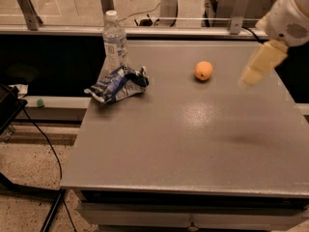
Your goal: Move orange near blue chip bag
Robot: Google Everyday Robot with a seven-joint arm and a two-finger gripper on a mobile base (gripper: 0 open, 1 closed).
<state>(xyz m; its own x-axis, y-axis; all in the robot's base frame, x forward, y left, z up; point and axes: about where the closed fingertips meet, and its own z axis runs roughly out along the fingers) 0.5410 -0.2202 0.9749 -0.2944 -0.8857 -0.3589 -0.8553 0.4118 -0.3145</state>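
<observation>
The gripper was at about two o'clock in the view: a pale cream, blocky piece tapering toward its tip. Above it was a rounded white housing, smooth and glossy, bearing a small patch of fine dark dots like a grille.

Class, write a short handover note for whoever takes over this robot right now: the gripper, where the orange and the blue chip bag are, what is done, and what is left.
Gripper: hovers above the table's right side, to the right of the orange and not touching it.
Orange: lies on the table, right of centre towards the far edge, untouched.
Blue chip bag: lies crumpled at the table's left edge, just in front of the water bottle.
Done: nothing yet; a clear gap separates the orange and the bag.
Left: grasp the orange, carry it left, and set it down near the bag.
</observation>
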